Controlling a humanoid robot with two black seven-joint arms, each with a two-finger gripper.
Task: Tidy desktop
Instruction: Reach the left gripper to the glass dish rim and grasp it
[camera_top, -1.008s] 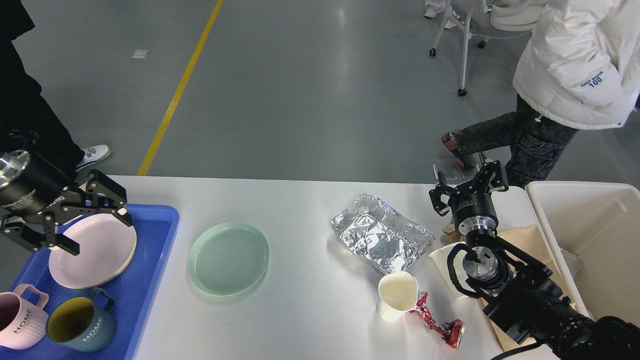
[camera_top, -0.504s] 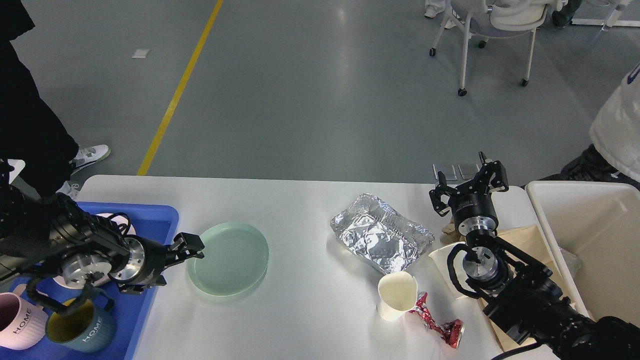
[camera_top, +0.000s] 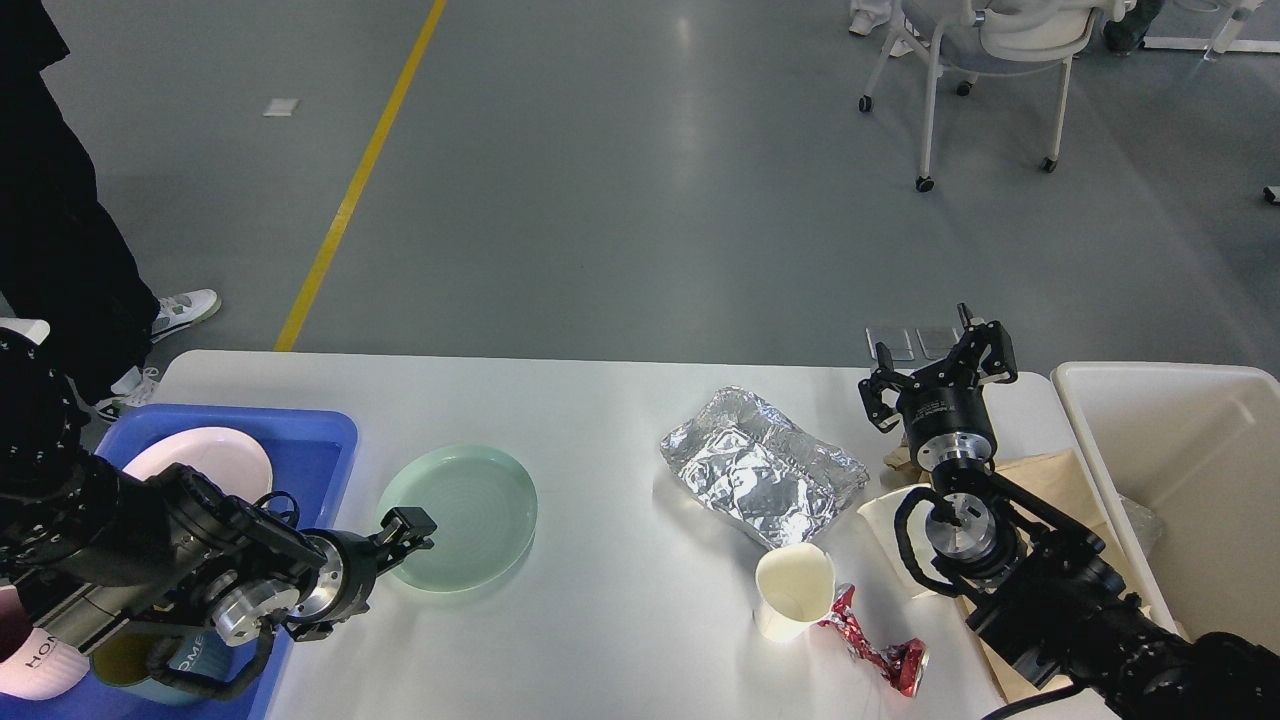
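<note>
The white desktop (camera_top: 590, 410) holds a pale green plate (camera_top: 465, 510), a crumpled foil packet (camera_top: 765, 465), a white paper cup (camera_top: 795, 590) and a crumpled red wrapper (camera_top: 885, 660). My left gripper (camera_top: 412, 532) lies low at the green plate's near-left rim, its dark fingers overlapping the edge. Whether they are closed on the rim is unclear. My right gripper (camera_top: 935, 368) is raised at the back right, beyond the foil packet, open with nothing between its fingers.
A blue tray (camera_top: 320, 440) at the left holds a pink plate (camera_top: 205, 458), a pink mug (camera_top: 35, 655) and a teal mug (camera_top: 175, 655). A cream bin (camera_top: 1190, 470) stands at the right edge, with brown paper (camera_top: 1045, 475) beside it. A chair (camera_top: 985, 50) stands beyond the table.
My left arm left the pink plate in the tray, swung right and dropped to the green plate's near-left rim. The person in the white jacket walked out of view. The right arm stayed still.
</note>
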